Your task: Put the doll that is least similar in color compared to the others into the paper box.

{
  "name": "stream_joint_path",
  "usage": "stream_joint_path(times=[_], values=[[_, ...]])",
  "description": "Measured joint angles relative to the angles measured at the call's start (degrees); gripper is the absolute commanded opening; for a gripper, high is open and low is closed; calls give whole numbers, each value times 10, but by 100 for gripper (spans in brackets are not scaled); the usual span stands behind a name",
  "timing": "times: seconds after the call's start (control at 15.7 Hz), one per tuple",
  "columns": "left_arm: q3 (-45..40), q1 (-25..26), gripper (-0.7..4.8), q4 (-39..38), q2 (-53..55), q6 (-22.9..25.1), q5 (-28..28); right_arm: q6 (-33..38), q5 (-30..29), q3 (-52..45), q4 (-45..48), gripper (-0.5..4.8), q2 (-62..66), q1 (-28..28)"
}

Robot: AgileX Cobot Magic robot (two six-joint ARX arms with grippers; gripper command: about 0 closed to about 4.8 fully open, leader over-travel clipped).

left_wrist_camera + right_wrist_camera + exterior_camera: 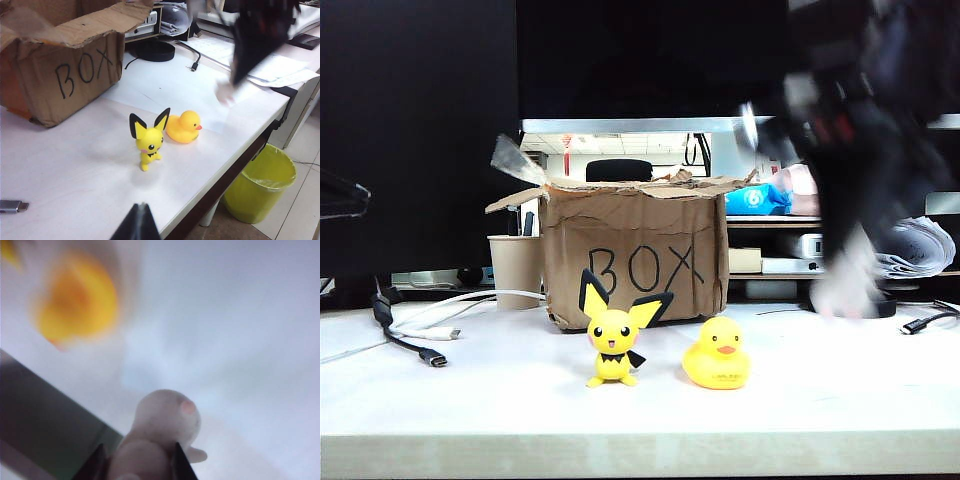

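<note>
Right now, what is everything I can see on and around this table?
paper box: one, brown, marked BOX, back of the table
mouse figure: one, yellow with black ears, in front of the box
rubber duck: one, yellow, beside the mouse
doll: one, pale pink-white, between the right gripper's fingers
paper cup: one, beige, left of the box
cables: several, black and white, table's left side
bin: one, yellow-green, on the floor
left gripper: dark, away from the toys
right gripper: dark, blurred, right of the box
</note>
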Motion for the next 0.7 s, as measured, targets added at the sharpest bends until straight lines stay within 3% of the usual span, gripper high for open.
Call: stream_joint_path(times=[0.32,0.45,0.7], values=[[0,0,-5,0,0,0,0,-2,0,174,-37,8,-5,0],[0,0,-5,0,0,0,0,-2,0,210,27,8,-8,0],[0,0,-5,0,0,0,0,3,-58,211,235,8,29,5]])
